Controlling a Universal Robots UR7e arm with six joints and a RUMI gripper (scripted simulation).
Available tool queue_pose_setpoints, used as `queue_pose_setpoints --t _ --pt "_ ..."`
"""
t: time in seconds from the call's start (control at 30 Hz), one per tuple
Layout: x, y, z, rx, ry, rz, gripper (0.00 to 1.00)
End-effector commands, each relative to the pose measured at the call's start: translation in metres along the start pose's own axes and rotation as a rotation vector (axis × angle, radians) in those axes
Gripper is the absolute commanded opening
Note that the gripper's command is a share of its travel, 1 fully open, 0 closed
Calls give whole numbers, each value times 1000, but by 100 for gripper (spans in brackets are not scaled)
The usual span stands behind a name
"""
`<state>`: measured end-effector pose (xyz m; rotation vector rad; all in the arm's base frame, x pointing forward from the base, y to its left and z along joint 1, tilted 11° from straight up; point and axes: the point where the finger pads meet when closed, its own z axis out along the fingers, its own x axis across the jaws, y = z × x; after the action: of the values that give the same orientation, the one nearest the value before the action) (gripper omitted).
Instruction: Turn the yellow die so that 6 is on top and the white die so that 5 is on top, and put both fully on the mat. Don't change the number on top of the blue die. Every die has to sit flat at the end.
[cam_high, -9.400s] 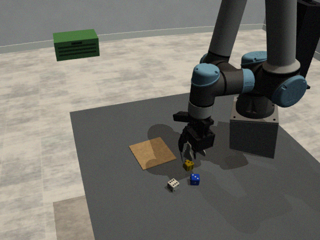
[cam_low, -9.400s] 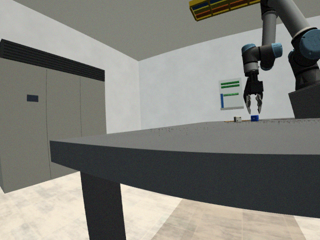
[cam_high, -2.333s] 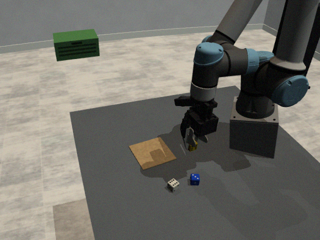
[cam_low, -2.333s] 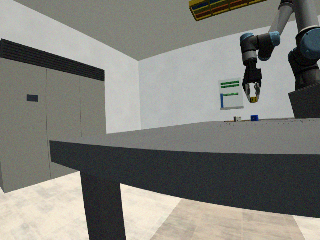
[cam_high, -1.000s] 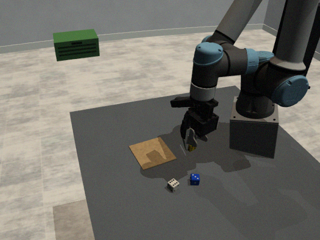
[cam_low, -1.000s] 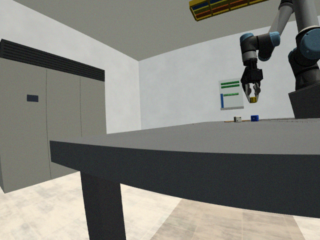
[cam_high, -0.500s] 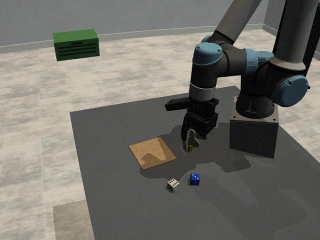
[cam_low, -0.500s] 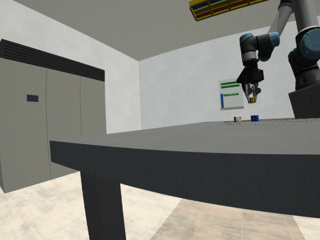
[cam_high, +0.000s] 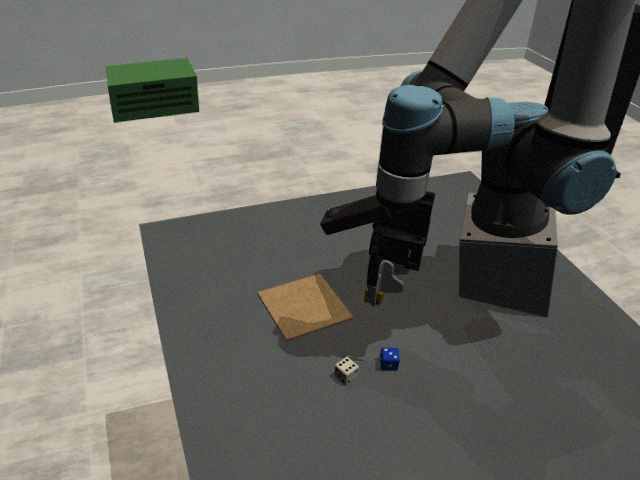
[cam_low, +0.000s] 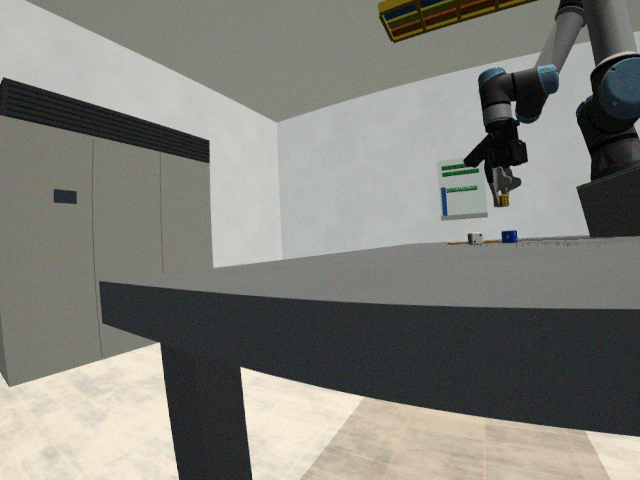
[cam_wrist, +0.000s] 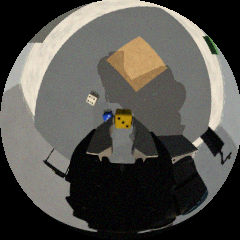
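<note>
Top view: jaws (cam_high: 375, 296) (cam_low: 500, 198) clamped on yellow die (cam_high: 380, 296) (cam_low: 504, 200) (cam_wrist: 123, 119), mostly hidden; its upper face unreadable.

My gripper (cam_low: 499, 201): closed on one yellow die (cam_low: 504, 200), held above the table (cam_low: 361, 279). White die (cam_low: 475, 238) and blue die (cam_low: 509, 236): on the tabletop, near each other, apart.

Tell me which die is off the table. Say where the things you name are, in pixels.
The yellow die (cam_high: 381, 297) (cam_low: 504, 200) (cam_wrist: 123, 119), held up in the gripper (cam_high: 374, 299) (cam_low: 500, 200) (cam_wrist: 123, 116); the white (cam_high: 346, 369) (cam_low: 475, 238) (cam_wrist: 92, 98) and blue dice (cam_high: 389, 359) (cam_low: 509, 236) (cam_wrist: 107, 116) both rest on the table (cam_high: 248, 413) (cam_low: 361, 279) (cam_wrist: 65, 90).
</note>
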<state>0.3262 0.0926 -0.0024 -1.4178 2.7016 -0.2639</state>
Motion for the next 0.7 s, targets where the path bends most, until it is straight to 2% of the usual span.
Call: queue_pose_setpoints --t 0.0,0.17,0.27,0.67 --pt "-2 -2 0 -4 -9 -163 10" --pt "-4 -3 1 -3 -9 -303 10" --pt "-4 -3 1 -3 -9 -315 10" --pt "-8 -4 2 -1 -10 -681 10"
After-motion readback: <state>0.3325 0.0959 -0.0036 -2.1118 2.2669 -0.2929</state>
